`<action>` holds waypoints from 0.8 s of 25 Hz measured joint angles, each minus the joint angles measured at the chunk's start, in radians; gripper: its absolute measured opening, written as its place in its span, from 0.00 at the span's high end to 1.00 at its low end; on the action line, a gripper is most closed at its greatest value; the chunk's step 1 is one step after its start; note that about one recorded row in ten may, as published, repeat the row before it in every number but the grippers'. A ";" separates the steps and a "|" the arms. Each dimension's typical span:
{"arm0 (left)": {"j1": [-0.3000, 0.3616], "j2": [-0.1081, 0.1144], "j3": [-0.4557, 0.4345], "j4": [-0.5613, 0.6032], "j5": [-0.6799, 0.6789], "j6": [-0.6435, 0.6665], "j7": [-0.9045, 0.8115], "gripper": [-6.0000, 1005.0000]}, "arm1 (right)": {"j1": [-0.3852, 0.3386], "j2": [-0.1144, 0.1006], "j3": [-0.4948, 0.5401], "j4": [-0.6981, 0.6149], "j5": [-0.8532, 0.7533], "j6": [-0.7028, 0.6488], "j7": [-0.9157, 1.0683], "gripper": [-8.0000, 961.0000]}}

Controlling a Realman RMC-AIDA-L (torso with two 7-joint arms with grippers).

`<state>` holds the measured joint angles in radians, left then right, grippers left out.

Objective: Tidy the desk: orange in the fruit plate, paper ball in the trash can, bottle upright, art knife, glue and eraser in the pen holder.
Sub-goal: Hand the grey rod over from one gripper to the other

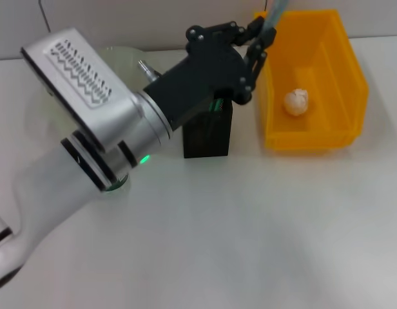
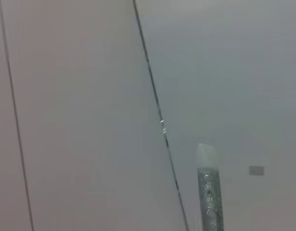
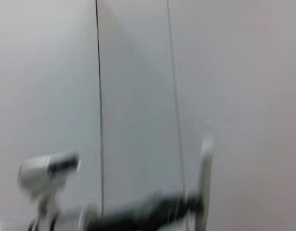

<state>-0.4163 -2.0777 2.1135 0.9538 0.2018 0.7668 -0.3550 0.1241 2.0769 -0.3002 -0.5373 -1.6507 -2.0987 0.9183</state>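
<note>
Behind the left arm [image 1: 115, 129] — fruit plate [image 1: 124, 55], mostly hidden.

No words, brand names or numbers can be read in any of the views. The nearest thing to a sign is a raised pattern of ribbed zigzag lines on the silver housing of the left arm [image 1: 82, 71], at the far left of the head view; it forms no letters. Just below it, on the same arm, a small green light [image 1: 145, 159] glows near the joint ring, with no symbol by it. In the left wrist view a small grey rectangle [image 2: 256, 170] sits on the pale wall; it may be a label, but it is too faint to tell.
</note>
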 joint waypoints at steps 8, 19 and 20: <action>0.051 0.002 0.067 0.012 0.005 0.097 0.074 0.87 | 0.033 0.003 -0.001 0.179 0.109 -0.055 -0.044 0.25; 0.074 0.001 0.128 -0.029 0.004 0.168 0.093 0.87 | 0.087 0.005 -0.001 0.301 0.110 -0.081 -0.095 0.25; 0.079 0.001 0.136 -0.030 0.007 0.170 0.107 0.87 | 0.098 0.005 -0.005 0.304 0.110 -0.081 -0.095 0.25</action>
<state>-0.3371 -2.0764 2.2492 0.9242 0.2085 0.9366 -0.2480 0.2226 2.0819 -0.3051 -0.2332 -1.5405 -2.1793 0.8236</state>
